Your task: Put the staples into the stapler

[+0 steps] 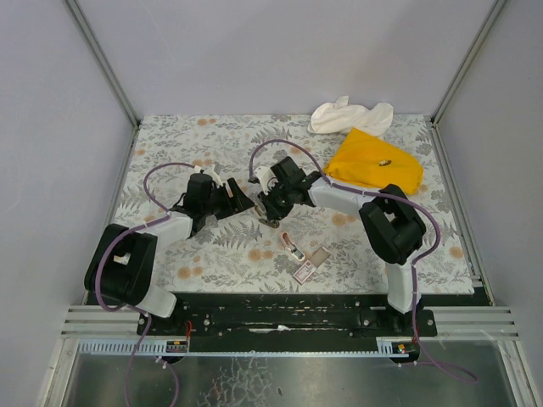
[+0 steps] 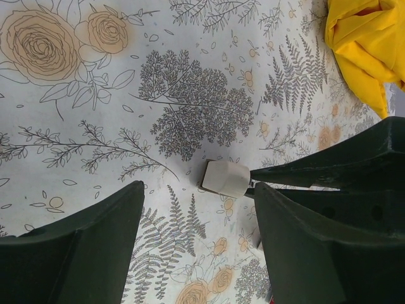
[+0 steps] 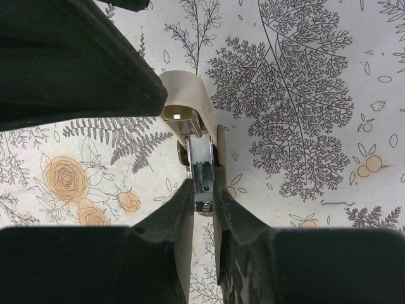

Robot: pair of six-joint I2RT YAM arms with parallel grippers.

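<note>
The staples (image 1: 303, 271), a small flat pink cardboard box with a white label, lie on the flower-printed desk (image 1: 212, 254) near its front edge, between the two arm bases. A tan cardboard piece (image 1: 319, 257) lies just beside the box. Both are well apart from either gripper. Farther back, at mid-desk, sits the stapler (image 3: 185, 96), with a cream plastic body and a bare metal channel. The right gripper (image 3: 204, 189) is clenched on the end of that channel. The left gripper (image 2: 197, 190) is released, its dark fingers spread wide, with the stapler's cream end between them, nearer one finger. A crumpled yellow cloth (image 1: 373, 161) and a white cloth (image 1: 348, 114) lie at the far right corner.
</note>
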